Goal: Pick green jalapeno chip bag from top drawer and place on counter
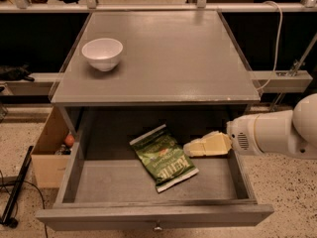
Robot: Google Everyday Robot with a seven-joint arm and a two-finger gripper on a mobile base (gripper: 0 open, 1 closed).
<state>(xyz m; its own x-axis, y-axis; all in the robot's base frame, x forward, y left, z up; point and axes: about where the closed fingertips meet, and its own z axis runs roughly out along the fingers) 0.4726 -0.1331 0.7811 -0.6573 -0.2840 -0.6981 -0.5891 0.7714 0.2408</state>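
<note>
- My gripper (190, 148) sits inside the open drawer (109, 182), just right of the chip bag (163, 157). Can't tell if it's open or closed.
- The bag lies flat, so I might just shove it sideways, or clip the drawer's right wall.
- The drawer holds only the bag. The bowl (102, 53) on the counter (173, 58) looks empty.
</note>
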